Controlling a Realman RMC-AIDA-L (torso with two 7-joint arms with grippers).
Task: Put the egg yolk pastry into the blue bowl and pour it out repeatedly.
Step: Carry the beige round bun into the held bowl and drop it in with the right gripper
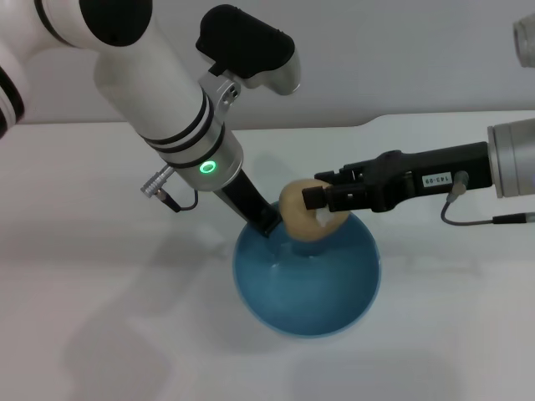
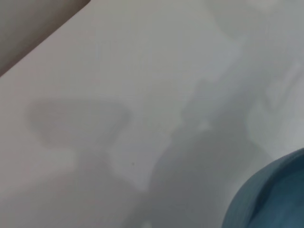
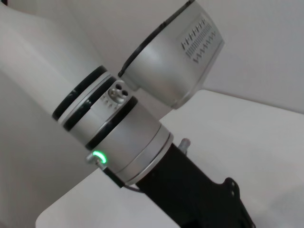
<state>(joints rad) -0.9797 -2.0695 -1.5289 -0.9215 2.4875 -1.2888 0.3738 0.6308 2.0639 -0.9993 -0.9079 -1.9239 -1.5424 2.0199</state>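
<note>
Right now I see the egg yolk pastry [image 1: 299,210] clamped between the fingers of the right gripper [image 1: 318,209], held above the far rim of the blue bowl [image 1: 308,284], not touching its inside. The right arm reaches in level from my right side. The bowl sits on the white table [image 1: 100,276], plain inside and tipped a little toward me. The left gripper [image 1: 266,222] comes down at a slant from my upper left and meets the bowl's far-left rim; its fingers appear closed on that rim. From the left wrist I only get a slice of the bowl's blue wall [image 2: 270,199] over the table. The right wrist view shows the left arm's grey cuff and its green light [image 3: 99,156].
</note>
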